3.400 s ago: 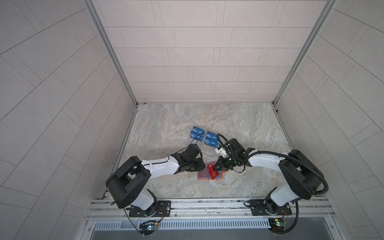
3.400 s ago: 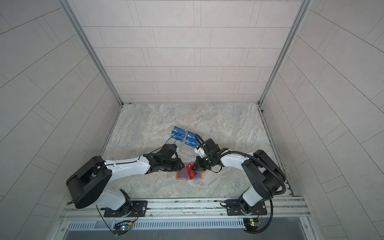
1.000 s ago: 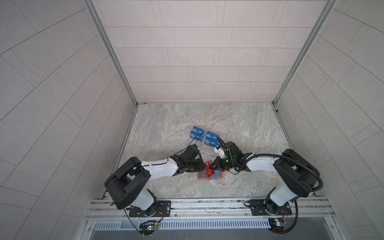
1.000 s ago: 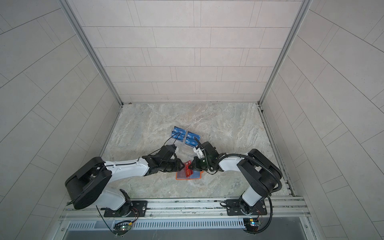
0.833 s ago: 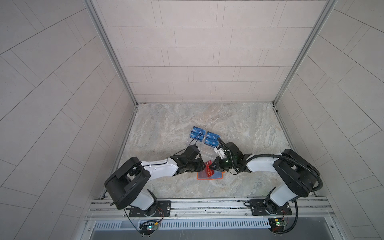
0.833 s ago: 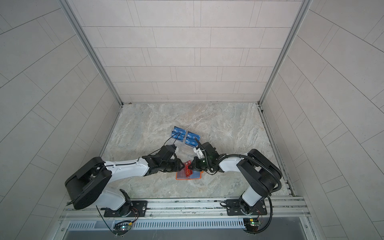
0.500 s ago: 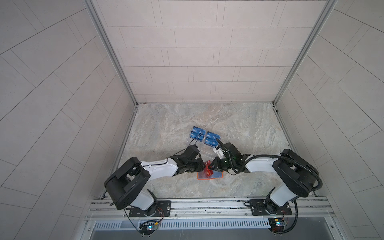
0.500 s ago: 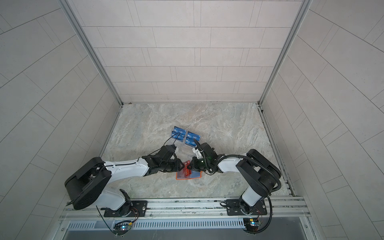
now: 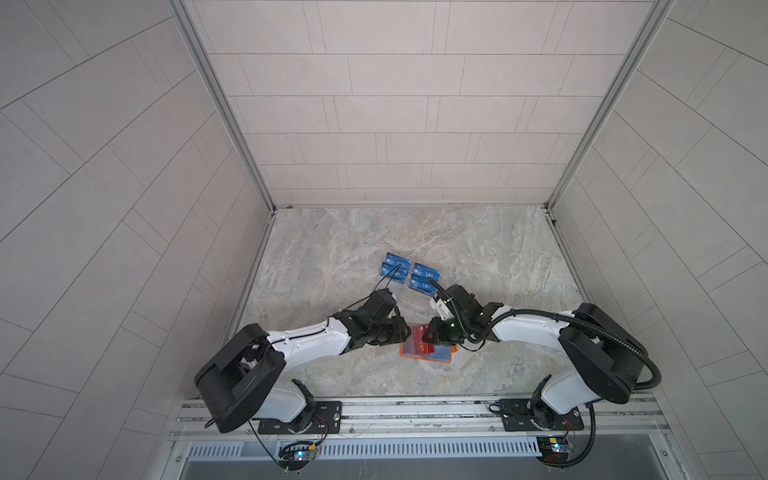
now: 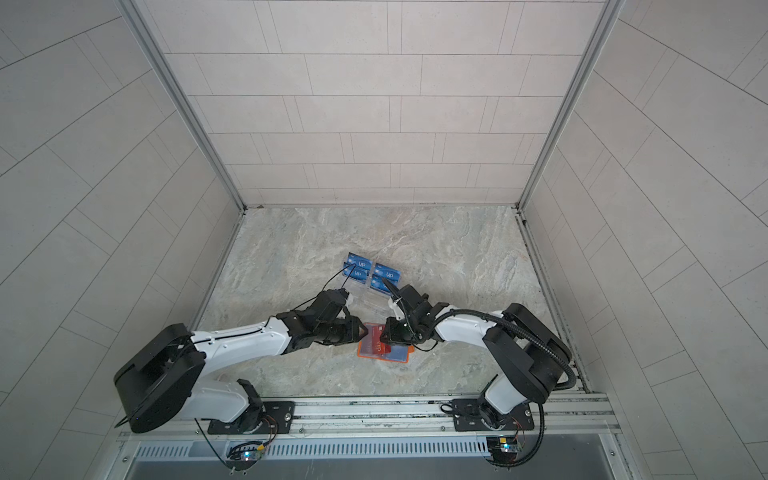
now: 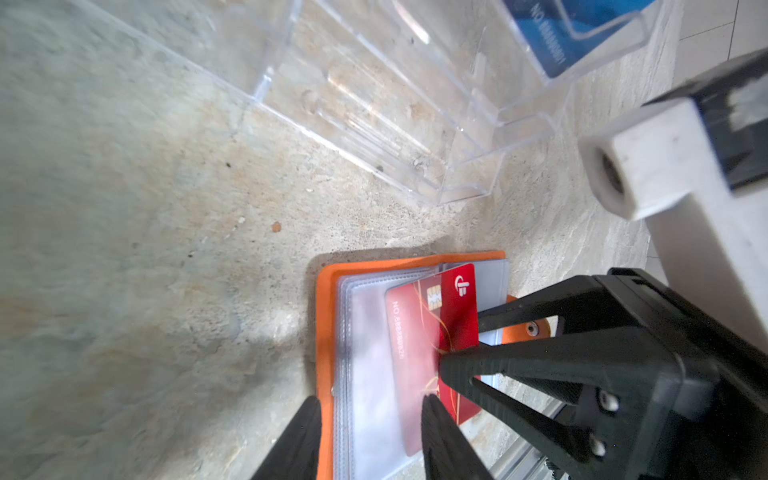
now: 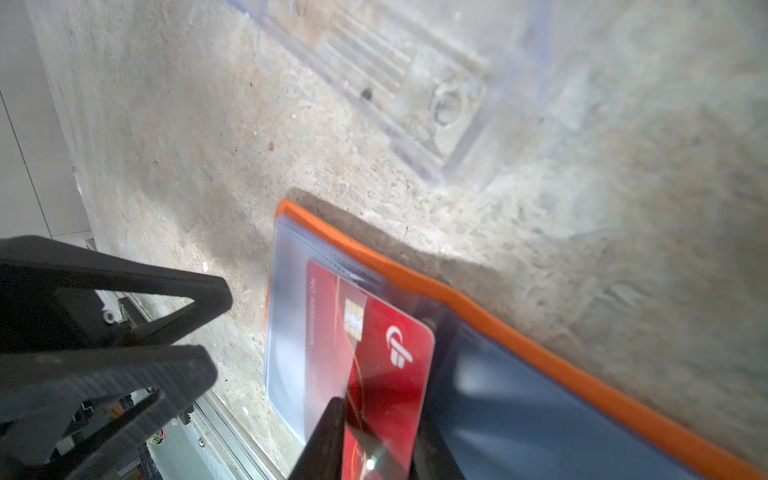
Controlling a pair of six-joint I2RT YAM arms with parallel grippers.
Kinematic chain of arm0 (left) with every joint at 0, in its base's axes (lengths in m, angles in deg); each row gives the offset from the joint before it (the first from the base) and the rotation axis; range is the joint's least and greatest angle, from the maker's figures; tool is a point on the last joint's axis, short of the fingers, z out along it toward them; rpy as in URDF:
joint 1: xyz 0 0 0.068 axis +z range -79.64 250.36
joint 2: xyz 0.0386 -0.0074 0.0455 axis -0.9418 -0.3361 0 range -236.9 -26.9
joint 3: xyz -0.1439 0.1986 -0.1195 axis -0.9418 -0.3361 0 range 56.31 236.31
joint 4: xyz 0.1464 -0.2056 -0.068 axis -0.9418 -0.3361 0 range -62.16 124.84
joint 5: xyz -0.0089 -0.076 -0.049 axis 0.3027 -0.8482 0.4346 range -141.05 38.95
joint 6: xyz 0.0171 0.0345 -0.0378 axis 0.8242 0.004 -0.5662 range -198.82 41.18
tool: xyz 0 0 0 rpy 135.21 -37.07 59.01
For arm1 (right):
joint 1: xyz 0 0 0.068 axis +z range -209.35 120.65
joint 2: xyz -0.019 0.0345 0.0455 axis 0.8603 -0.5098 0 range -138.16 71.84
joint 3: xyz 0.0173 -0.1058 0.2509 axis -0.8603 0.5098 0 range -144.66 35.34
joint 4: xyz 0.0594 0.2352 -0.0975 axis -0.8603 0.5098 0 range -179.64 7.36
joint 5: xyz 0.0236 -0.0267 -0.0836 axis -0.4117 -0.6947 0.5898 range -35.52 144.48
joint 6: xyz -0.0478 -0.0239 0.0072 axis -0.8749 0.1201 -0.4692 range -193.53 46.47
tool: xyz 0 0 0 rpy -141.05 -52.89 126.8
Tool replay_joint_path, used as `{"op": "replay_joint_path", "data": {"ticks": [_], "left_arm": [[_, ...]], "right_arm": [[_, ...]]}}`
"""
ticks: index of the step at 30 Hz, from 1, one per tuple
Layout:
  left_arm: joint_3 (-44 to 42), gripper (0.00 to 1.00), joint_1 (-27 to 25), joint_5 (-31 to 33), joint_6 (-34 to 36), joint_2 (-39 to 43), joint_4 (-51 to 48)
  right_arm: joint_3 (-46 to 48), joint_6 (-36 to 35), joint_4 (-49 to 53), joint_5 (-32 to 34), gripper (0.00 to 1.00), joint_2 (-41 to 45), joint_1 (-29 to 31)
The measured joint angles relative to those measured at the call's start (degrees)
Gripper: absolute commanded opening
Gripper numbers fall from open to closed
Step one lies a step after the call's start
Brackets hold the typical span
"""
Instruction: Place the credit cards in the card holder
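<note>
The orange card holder (image 9: 428,360) (image 10: 388,358) lies open near the table's front. A red credit card (image 11: 415,340) (image 12: 374,353) sits partway in a clear sleeve of its left page. The right page's sleeve is empty. My right gripper (image 12: 378,411) (image 9: 432,334) stands open, fingers either side of the red card's free end. My left gripper (image 11: 370,399) (image 9: 405,332) is open and straddles the holder's orange edge (image 11: 326,332) and its sleeves, one fingertip on the sleeve over the card. Blue credit cards (image 9: 411,274) (image 10: 372,270) stand behind.
Two clear acrylic tiered racks (image 9: 415,301) (image 11: 374,104) sit just behind the holder, their back tiers holding the blue cards. The metal rail (image 9: 415,409) runs along the table's front edge, close to the holder. Tiled walls close in the sides.
The right gripper's jaws have parted from the red card, which now lies lower and deeper in the sleeve. The left jaws have widened a little. Both arms have barely shifted.
</note>
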Motion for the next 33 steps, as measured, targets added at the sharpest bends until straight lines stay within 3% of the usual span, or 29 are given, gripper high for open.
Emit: {"op": "replay_joint_path", "data": {"ticks": [8, 33], "left_arm": [[0.0, 0.42, 0.2, 0.2, 0.5, -3.0, -0.2], [-6.3, 0.4, 0.3, -1.0, -2.8, -1.9, 9.8]], "right_arm": [[-3.8, -3.1, 7.1, 1.5, 0.44, -0.3, 2.2], [-12.5, -7.0, 12.4, 1.8, 0.43, -7.5, 7.2]]}}
